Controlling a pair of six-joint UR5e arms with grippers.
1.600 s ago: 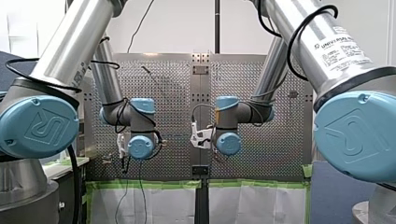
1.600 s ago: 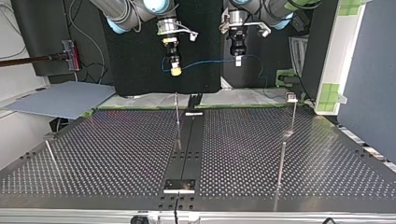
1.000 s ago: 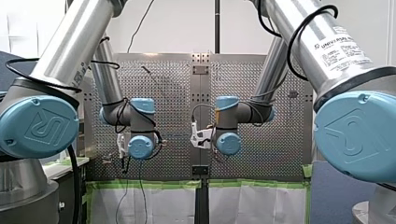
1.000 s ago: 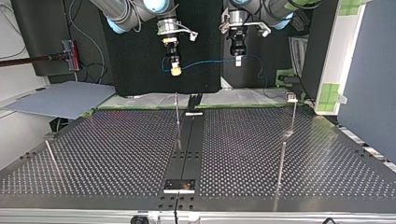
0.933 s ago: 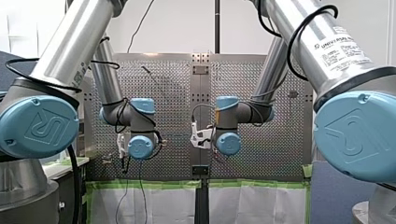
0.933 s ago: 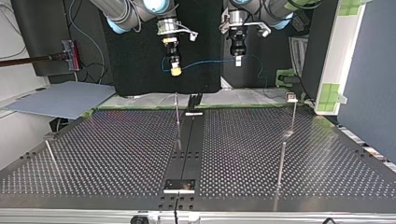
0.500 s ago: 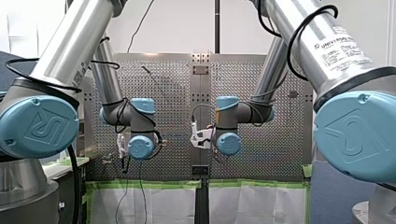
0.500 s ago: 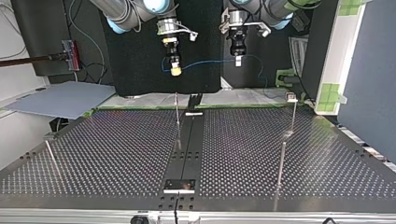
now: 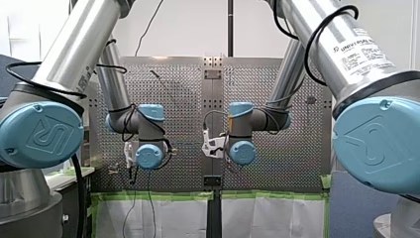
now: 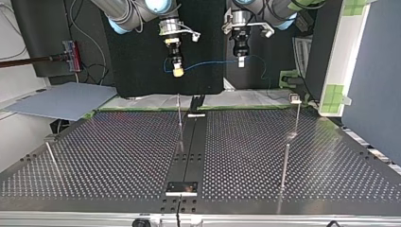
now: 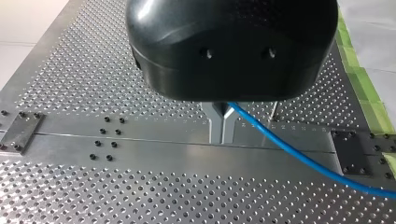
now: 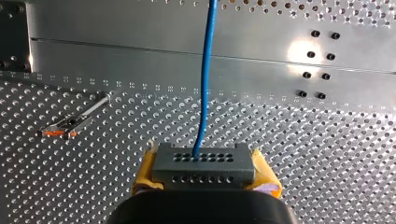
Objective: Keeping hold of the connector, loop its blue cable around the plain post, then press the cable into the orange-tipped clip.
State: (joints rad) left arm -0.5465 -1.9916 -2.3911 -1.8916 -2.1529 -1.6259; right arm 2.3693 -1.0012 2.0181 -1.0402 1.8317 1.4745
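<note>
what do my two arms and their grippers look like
Both are silver tubes with light blue joint caps embossed with a UR logo, and black cables loop around them. That goes for my left arm and my right arm, which also carries a Universal Robots label. A rounded black housing and slim metal fingers make up my left gripper; my right gripper has yellow pads.

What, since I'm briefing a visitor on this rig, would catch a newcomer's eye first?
The blue cable, strung in the air between my right hand and my left hand in front of the upright perforated panel in the top view. In the right wrist view, yellow pads clamp the grey connector, with the orange-tipped clip on the panel off to one side.
</note>
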